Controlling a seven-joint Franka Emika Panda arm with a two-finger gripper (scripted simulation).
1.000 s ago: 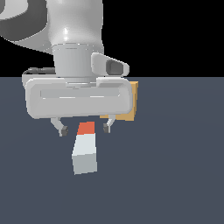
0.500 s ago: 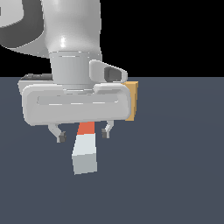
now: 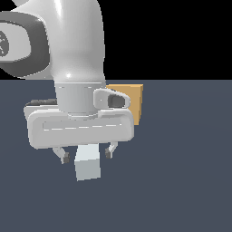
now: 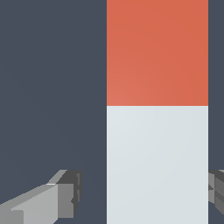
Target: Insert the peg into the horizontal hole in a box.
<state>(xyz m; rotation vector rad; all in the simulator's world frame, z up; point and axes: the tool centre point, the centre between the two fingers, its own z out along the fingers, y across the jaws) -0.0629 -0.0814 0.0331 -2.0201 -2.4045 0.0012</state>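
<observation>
Jaws: the gripper (image 3: 86, 154) stands with its jaws wide, one finger on each side of the peg (image 3: 87, 163); in the wrist view a dark gap shows between the peg (image 4: 157, 131) and the one finger (image 4: 65, 197) that is well in frame, so nothing is gripped yet.

Peg: lies flat on the dark surface (image 3: 181, 172), its pale grey end toward the exterior camera. The orange-red end shows only in the wrist view, since the hand covers it in the exterior view.

Box: the tan box (image 3: 131, 102) sits behind the hand, toward the exterior view's right, well apart from the peg. Only its top edge and right side show past the hand. Its hole is not in view.

Change: over the last second the hand has come down, so the fingers that hovered level with the orange end now straddle the bar lower down. The peg itself has not moved.

Meaning: this looks like the end of the approach, with closing on the peg the next call, though from here I cannot tell how far down the fingertips reach.

Remaining: grasp, lift, alignment with the hole, and insertion are all not yet done.
</observation>
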